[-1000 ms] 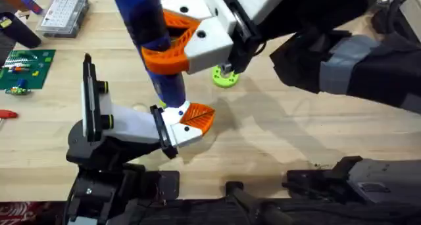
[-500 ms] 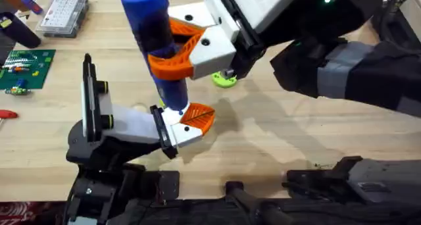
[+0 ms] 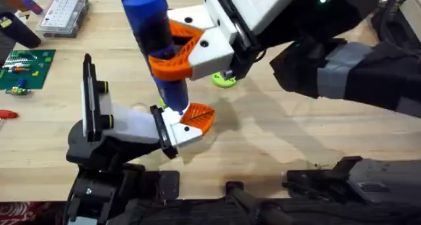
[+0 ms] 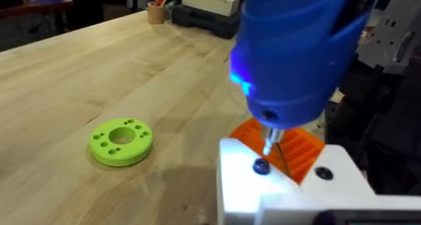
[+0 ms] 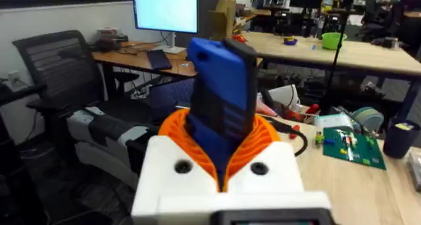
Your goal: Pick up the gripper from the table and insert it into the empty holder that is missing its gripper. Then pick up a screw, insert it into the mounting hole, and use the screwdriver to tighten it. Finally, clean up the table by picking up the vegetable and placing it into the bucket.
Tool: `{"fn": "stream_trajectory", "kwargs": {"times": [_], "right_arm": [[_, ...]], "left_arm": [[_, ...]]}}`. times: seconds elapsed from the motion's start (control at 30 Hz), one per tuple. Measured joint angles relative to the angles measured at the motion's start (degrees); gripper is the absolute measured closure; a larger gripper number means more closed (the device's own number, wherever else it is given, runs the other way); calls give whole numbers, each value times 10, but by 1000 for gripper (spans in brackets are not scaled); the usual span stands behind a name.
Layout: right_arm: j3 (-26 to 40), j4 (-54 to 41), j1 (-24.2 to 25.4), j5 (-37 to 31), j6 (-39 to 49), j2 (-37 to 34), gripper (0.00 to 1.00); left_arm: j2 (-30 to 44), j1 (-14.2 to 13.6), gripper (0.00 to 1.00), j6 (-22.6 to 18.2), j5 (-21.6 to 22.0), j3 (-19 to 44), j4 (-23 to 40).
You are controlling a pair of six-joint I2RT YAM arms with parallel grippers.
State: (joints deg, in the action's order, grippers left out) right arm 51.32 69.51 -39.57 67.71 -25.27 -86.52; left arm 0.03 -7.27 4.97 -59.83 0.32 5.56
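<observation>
screwdriver (image 3: 156,47) clamped upright in right gripper (image 3: 181,50) so bit drops straight onto screw (image 4: 261,166) in white mount (image 3: 174,129), left gripper (image 4: 289,185) underneath, can't tell if apart or together

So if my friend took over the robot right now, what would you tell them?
Right gripper: shut on the screwdriver, upright, its bit on a screw in the white gripper part.
Left gripper: its fingers' state can't be told; its wrist camera looks closely at that part.
A green disc lies on the table.
Done: part seated, screw placed.
Left: finish tightening, then the vegetable goes in the bucket.
</observation>
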Motion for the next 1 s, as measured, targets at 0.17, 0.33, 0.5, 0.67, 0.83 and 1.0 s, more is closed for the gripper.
{"fn": "stream_trajectory", "kwargs": {"times": [0.17,0.33,0.5,0.67,0.83,1.0], "right_arm": [[-2,-4,0,0,4,0,977],[-2,-6,0,0,5,0,977],[-2,-8,0,-2,5,0,977],[-2,-8,0,-4,5,0,977],[-2,-8,0,-4,5,0,977],[-2,-8,-2,-4,7,0,977]], "left_arm": [[0,0,997,0,0,0,0],[0,0,997,0,0,0,0],[0,0,997,0,0,0,0],[0,0,997,0,0,0,0],[0,0,997,0,0,0,0],[0,0,997,0,0,0,0]]}}
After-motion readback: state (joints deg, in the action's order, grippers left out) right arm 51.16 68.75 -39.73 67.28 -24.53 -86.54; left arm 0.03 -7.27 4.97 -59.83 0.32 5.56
